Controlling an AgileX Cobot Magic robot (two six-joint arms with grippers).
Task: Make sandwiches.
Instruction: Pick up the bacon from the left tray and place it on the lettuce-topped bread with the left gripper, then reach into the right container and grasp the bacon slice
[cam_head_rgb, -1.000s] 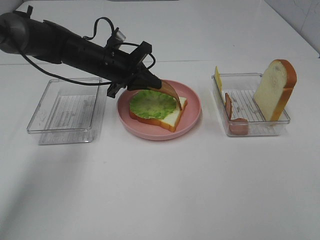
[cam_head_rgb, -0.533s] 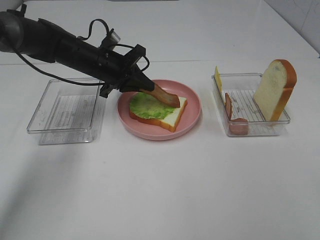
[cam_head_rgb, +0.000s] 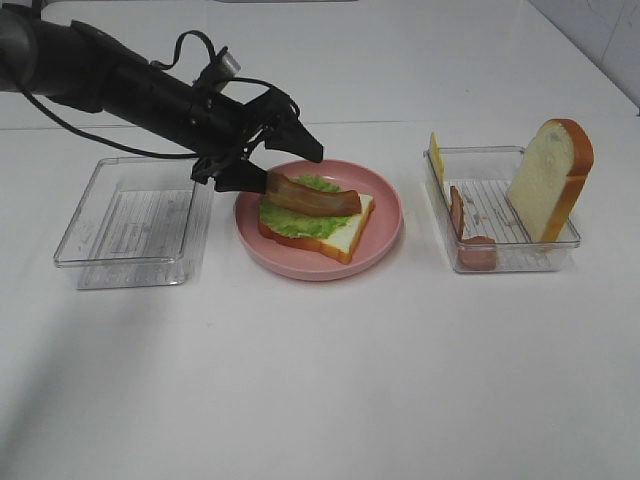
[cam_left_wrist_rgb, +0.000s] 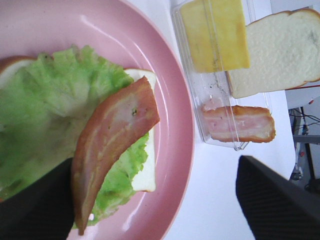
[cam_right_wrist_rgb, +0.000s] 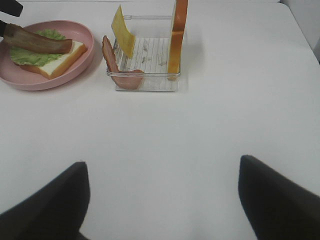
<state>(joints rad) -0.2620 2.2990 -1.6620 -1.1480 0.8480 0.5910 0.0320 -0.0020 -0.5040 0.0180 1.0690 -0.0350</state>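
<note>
Left gripper (cam_head_rgb: 288, 168): jaws spread wide, clasping nothing.
Bacon strip (cam_head_rgb: 312, 199): one end against its lower finger (cam_head_rgb: 237, 178), the rest reaching out ahead.
Lettuce (cam_head_rgb: 295, 222) on bread slice (cam_head_rgb: 345, 238): directly beneath the jaws, on pink plate (cam_head_rgb: 385, 225).
Right gripper (cam_right_wrist_rgb: 160, 167): jaws far apart, empty.

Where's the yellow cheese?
In the high view, the cheese stands at the left end of the right tray, next to a bacon strip, right of the pink plate.
</note>
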